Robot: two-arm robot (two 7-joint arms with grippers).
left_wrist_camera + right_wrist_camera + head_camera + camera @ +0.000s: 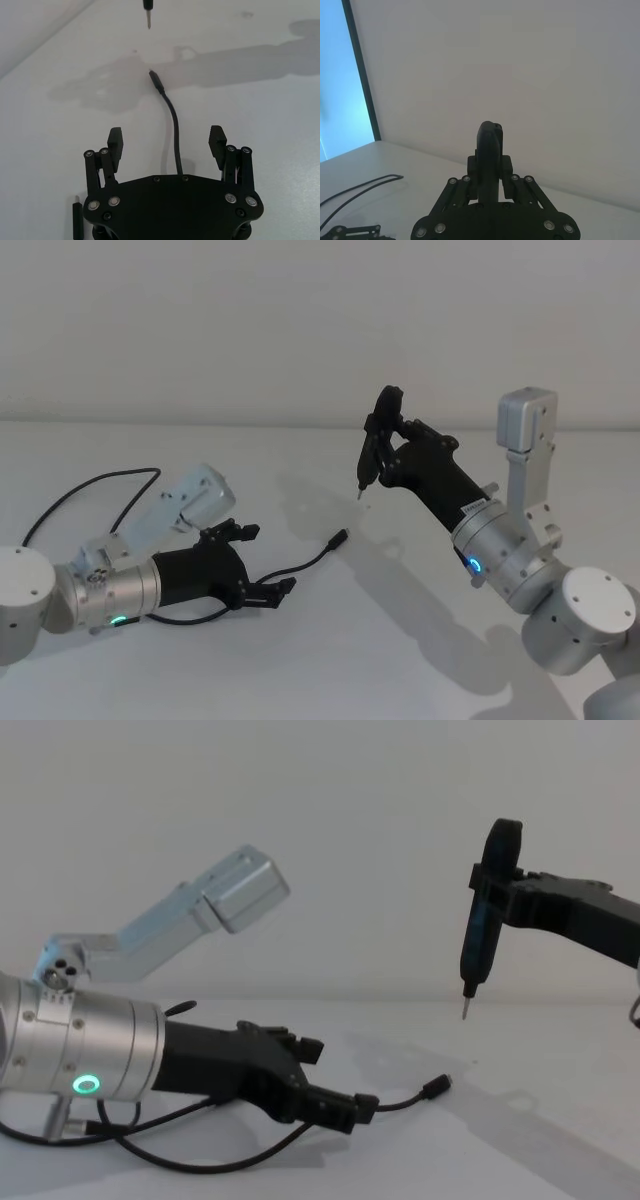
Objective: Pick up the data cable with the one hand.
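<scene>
Where data cable runs back under body of left gripper, rest of it hidden in left wrist view; plug end lies free on white table, ahead of fingertips; left gripper low over table, fingers spread wide, one each side of cable; contact with cable hard to judge; dark loop behind left arm, cannot tell if same cable; right gripper raised, well apart to right, clamped on narrow black tool; metal tip points down, clear of table.
</scene>
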